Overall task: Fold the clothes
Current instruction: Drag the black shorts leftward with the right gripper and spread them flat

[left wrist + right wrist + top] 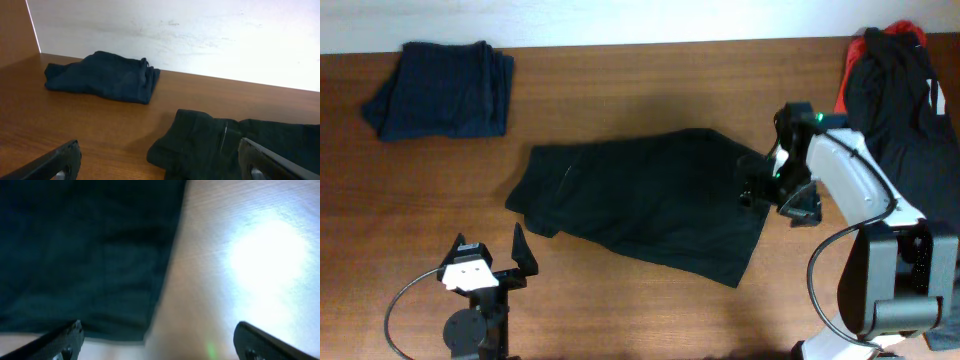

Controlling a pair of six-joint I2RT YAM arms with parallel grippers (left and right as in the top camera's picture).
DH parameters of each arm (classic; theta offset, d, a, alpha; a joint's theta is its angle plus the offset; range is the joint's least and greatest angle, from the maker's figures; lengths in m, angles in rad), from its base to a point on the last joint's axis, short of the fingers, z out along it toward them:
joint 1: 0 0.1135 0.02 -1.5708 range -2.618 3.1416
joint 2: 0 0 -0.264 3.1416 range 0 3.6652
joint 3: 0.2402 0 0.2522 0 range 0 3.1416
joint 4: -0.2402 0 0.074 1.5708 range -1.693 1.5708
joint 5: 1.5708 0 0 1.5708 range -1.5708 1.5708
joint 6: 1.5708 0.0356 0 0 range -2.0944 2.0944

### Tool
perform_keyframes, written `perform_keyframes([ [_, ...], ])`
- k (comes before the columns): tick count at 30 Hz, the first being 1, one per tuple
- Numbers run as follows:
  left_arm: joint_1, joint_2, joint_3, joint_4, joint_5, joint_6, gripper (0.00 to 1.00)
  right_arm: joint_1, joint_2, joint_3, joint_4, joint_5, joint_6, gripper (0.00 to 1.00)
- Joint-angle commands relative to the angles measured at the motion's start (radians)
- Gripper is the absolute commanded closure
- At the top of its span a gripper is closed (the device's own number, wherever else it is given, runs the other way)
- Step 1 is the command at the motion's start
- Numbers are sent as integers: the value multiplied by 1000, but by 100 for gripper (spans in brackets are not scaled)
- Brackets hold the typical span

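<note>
A black garment (650, 205) lies spread flat in the middle of the table; it also shows in the left wrist view (235, 145) and the right wrist view (85, 255). A folded navy garment (442, 90) sits at the far left, also in the left wrist view (102, 76). A pile of black clothes with red and white parts (900, 90) lies at the far right. My right gripper (778, 195) is open and empty, low over the black garment's right edge (157, 345). My left gripper (495, 262) is open and empty, near the garment's left corner (160, 162).
The wooden table (620, 110) ends at a white wall (200, 35) behind. The right arm's white body (855, 190) stands between the spread garment and the pile. A bright light patch (270, 255) glares on the table.
</note>
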Motion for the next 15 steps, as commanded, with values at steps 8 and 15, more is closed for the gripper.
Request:
perform_keyframes([
  [8,3,-5,-7,0,3,-5,1,42,-3,-362,348,-240,-14,19],
  [15,3,-5,-7,0,3,-5,1,48,-4,-302,407,-183,13,96],
])
